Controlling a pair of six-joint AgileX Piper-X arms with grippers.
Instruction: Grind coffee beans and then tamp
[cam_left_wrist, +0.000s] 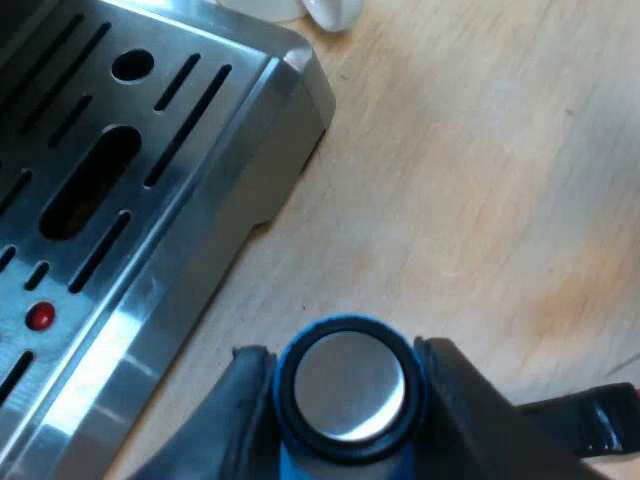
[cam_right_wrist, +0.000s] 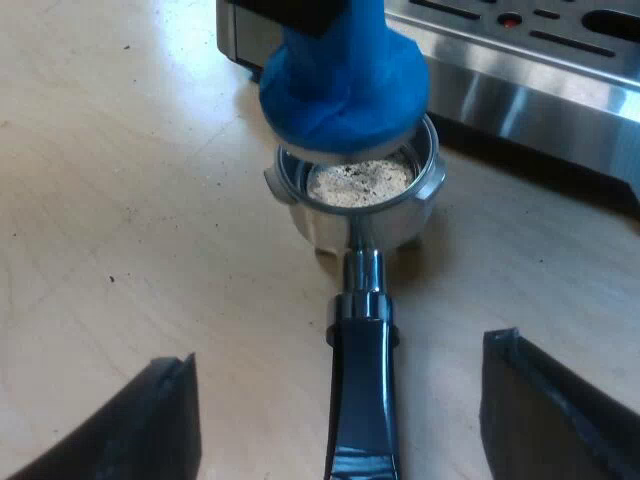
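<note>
While my left hand (cam_left_wrist: 345, 362) grips the blue tamper (cam_left_wrist: 349, 388) between both fingers, its round metal top faces the wrist camera, beside the machine's (cam_left_wrist: 120, 200) slotted steel tray. Seen from the right wrist, the tamper is at the rim of the holder (cam_right_wrist: 358, 205), with pale grounds showing under its near edge; I cannot tell whether it touches them. My right hand (cam_right_wrist: 340, 360) is spread wide and grasps nothing, one finger on each side of the holder's dark handle (cam_right_wrist: 360, 400). The holder stands on the tabletop just before the machine.
</note>
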